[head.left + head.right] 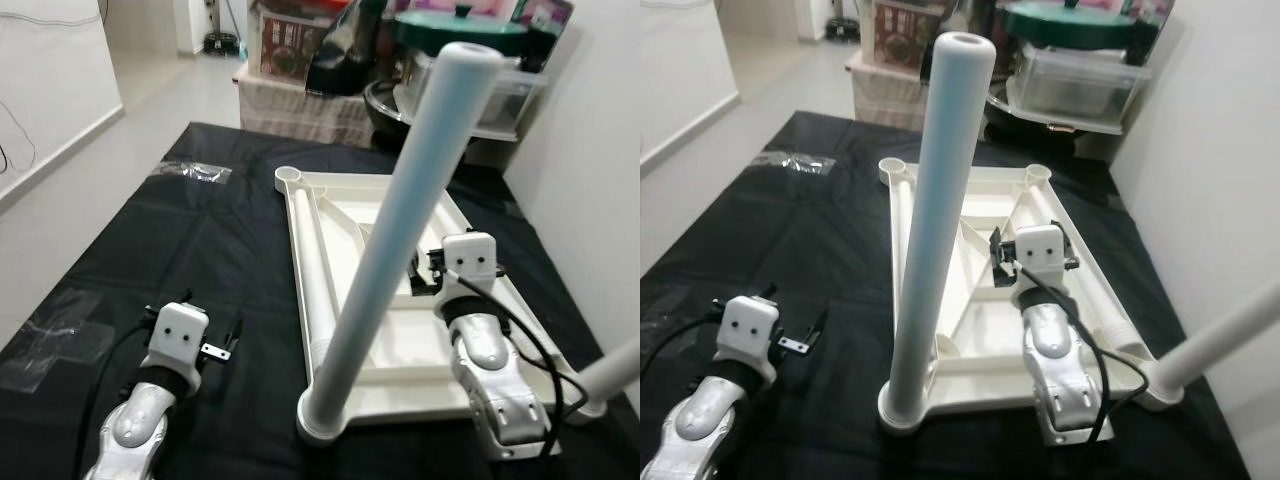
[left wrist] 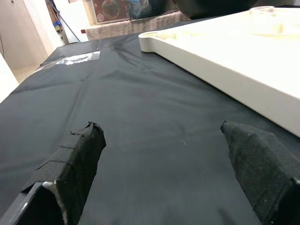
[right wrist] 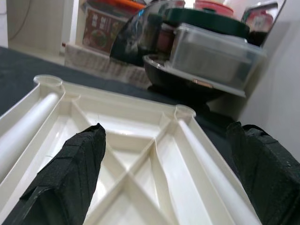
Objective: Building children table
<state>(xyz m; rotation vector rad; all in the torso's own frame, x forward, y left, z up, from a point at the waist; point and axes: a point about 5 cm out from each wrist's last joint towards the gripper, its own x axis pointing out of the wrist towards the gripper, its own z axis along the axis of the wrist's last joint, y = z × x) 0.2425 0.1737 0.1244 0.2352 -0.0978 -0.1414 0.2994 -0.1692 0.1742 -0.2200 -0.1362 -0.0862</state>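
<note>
On the black-covered table the flipped tabletop (image 1: pixel 1080 270) has two legs standing in near corners, far sockets look empty; two more loose. Left pincer (image 1: pixel 222 348) and right pincer (image 1: pixel 1002 252) both wide, holding nothing.

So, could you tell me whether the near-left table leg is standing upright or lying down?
Upright: the near-left table leg stands in the corner socket of the upturned white tabletop.

Bright, even light; sharp focus
</note>
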